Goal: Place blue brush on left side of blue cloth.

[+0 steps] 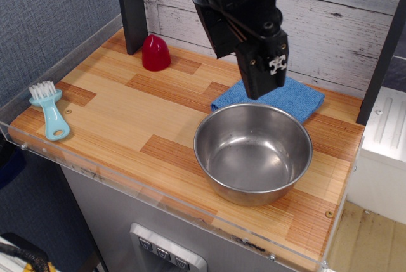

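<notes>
The blue brush [51, 113] lies flat at the near left corner of the wooden tabletop, with its white bristles toward the back and the handle hole toward the front. The blue cloth [297, 97] lies folded at the back right, its front edge hidden behind a steel bowl. My gripper [257, 92] hangs fingers-down over the cloth's left part, far to the right of the brush and holding nothing. I see it side-on, so the gap between the fingers does not show.
A steel bowl [212, 161] stands at the front right, just in front of the cloth. A red dome-shaped object [155, 53] stands at the back left beside a black post [130, 6]. A clear plastic lip [95, 169] runs along the table's front edge.
</notes>
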`<act>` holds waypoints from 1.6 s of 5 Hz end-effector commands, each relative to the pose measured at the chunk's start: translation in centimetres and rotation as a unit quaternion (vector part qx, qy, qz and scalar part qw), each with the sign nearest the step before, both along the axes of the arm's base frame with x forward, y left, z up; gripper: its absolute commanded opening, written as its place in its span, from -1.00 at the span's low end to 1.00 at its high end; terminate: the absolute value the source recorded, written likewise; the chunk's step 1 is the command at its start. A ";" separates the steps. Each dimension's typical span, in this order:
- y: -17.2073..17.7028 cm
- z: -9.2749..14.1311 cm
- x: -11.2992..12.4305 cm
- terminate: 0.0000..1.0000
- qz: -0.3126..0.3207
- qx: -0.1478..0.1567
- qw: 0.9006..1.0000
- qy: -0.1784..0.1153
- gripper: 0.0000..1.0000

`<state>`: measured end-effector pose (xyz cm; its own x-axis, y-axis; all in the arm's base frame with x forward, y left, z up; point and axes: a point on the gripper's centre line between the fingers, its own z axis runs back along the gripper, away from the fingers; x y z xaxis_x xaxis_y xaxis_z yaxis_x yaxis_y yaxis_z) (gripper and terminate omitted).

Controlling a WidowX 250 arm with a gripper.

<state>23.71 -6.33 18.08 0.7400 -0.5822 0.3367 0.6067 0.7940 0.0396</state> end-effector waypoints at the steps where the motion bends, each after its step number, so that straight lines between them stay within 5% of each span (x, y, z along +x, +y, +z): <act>1: 0.0 0.0 0.0 -1.00 0.000 0.000 1.000 0.000 1.00; 2: 3.2 -0.4 1.4 -1.00 0.119 -0.040 0.992 0.009 1.00; 3: 6.5 -0.6 2.3 -1.00 0.165 -0.030 0.986 0.009 1.00; 4: 10.4 -1.2 1.8 -1.00 0.283 -0.009 0.959 0.007 1.00; 5: 13.7 -2.7 0.4 -1.00 0.401 -0.023 0.916 0.012 1.00; 6: 16.2 -2.8 -0.5 -1.00 0.476 0.000 0.880 0.003 1.00; 7: 18.5 -4.6 -1.1 -1.00 0.539 -0.011 0.842 0.004 1.00; 8: 19.8 -6.1 -1.2 -1.00 0.573 0.015 0.819 0.017 1.00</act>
<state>23.61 13.81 10.94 0.8196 0.4986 0.2821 -0.5364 0.8409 0.0721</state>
